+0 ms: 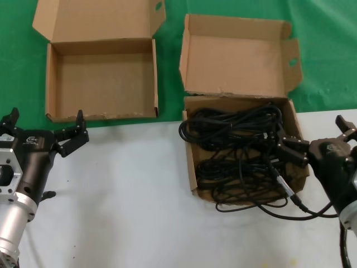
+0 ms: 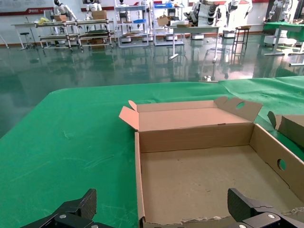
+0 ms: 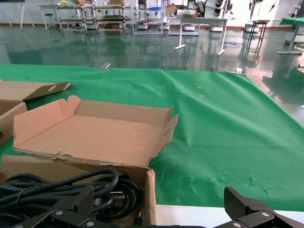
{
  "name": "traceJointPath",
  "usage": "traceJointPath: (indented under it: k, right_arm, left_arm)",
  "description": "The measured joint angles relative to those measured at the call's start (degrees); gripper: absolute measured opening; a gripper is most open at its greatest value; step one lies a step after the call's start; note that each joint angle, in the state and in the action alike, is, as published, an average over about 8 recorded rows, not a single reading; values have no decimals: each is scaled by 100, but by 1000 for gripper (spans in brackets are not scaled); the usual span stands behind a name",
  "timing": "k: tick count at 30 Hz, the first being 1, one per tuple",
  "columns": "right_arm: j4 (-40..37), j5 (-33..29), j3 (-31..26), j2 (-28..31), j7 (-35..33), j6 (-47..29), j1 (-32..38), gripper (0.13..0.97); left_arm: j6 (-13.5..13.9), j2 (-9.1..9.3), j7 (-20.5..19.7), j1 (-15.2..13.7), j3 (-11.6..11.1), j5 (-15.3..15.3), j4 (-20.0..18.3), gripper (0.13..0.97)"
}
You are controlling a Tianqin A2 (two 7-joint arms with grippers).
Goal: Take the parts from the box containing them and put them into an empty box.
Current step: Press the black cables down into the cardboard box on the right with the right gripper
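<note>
Head camera looks steeply down on both boxes; wrist cameras sit low, facing across them.

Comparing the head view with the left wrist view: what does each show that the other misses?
Only the head view shows the black cables piled in the squarish box, one cable trailing over its front edge onto the white surface, and the right gripper open at that box's right side. Only the left wrist view shows the room behind: a shiny floor, shelving and tables. Both show the wide shallow box lying empty on the green cloth, lid open, with the left gripper open just in front of it.
</note>
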Motion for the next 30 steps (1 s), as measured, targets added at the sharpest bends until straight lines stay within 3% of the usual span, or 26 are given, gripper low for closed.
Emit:
traceJointPath:
  k: [14, 26, 30]
  right_arm:
    - [0, 0, 0, 0, 0, 0, 0, 966]
    - [0, 0, 0, 0, 0, 0, 0, 966]
    - [0, 0, 0, 1, 0, 1, 0, 966]
  left_arm:
    - [0, 0, 0, 0, 0, 0, 0, 966]
    - [0, 0, 0, 0, 0, 0, 0, 924]
    - [0, 0, 0, 0, 0, 0, 0, 871]
